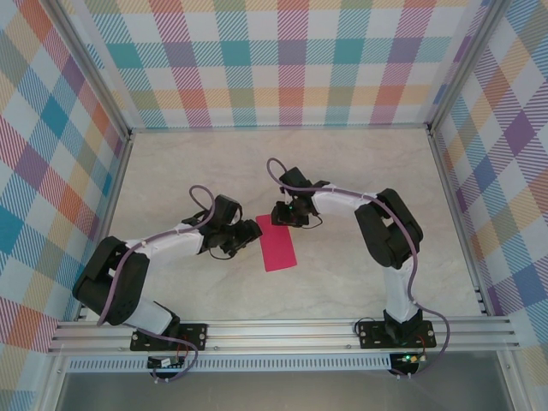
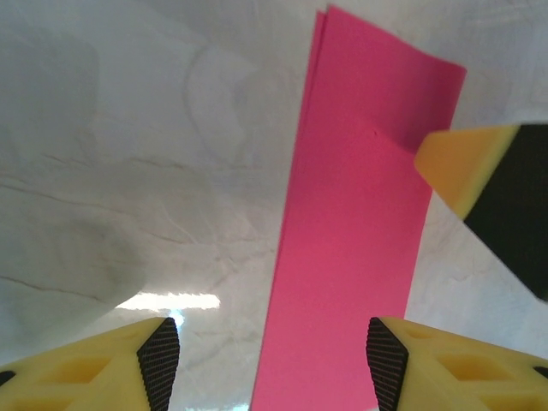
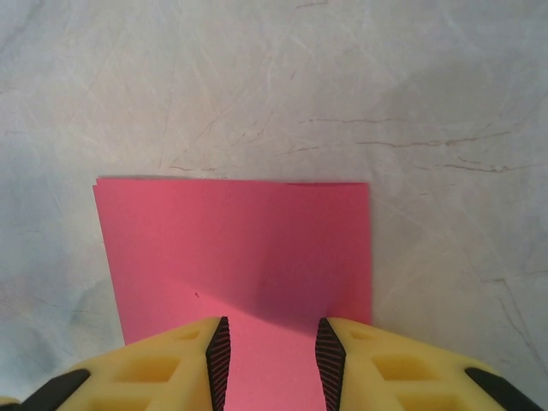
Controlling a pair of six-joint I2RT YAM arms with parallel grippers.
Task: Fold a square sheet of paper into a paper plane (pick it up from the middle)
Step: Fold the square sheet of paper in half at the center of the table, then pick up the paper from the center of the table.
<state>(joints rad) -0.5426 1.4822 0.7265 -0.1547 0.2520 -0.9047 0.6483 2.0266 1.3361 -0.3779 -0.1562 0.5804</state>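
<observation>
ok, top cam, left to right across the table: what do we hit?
left arm → left gripper → paper → right arm. Right gripper left out: it sits over the paper's far end.

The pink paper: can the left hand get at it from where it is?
Probably yes. The left hand hangs open just above the folded pink paper, with nothing between them; the right hand is at its far end.

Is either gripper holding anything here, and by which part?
Nothing is gripped: the folded pink-red paper sheet lies flat, the right gripper open over one short end, the left gripper open too.
</observation>
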